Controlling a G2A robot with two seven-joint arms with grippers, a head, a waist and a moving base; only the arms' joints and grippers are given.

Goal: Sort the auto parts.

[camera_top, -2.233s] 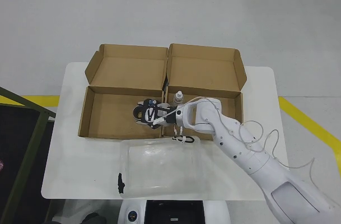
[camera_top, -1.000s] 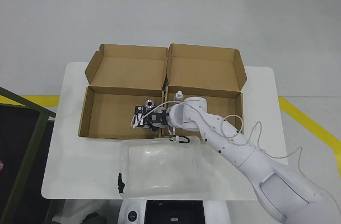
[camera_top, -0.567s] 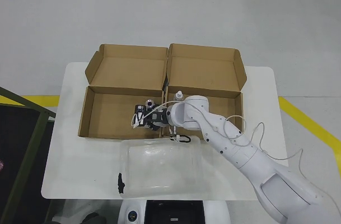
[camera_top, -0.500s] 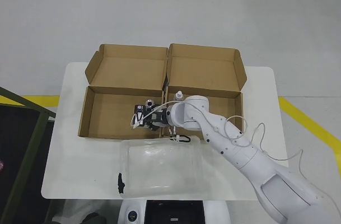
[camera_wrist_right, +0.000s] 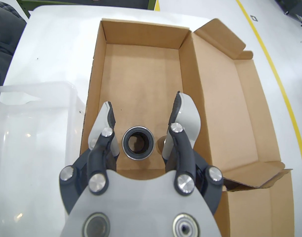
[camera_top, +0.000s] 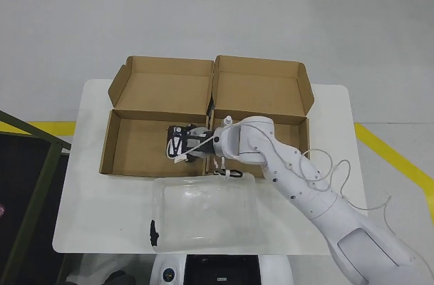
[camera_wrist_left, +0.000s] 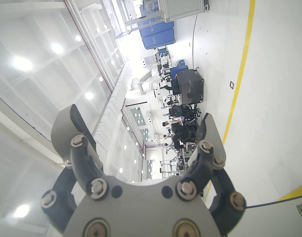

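Bearing ring (camera_wrist_right: 138, 143) sits inside the cardboard box (camera_wrist_right: 141, 75), right gripper (camera_wrist_right: 143, 101) spread wide above it.

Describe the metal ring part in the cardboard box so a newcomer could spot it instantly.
Two open brown cardboard boxes sit side by side on the white table; take the left box. On its floor, framed by the fingers of the open right gripper, lies a short silver metal ring. Its shiny rim, dark lining and upward-facing bore stand out from the plain cardboard around it.
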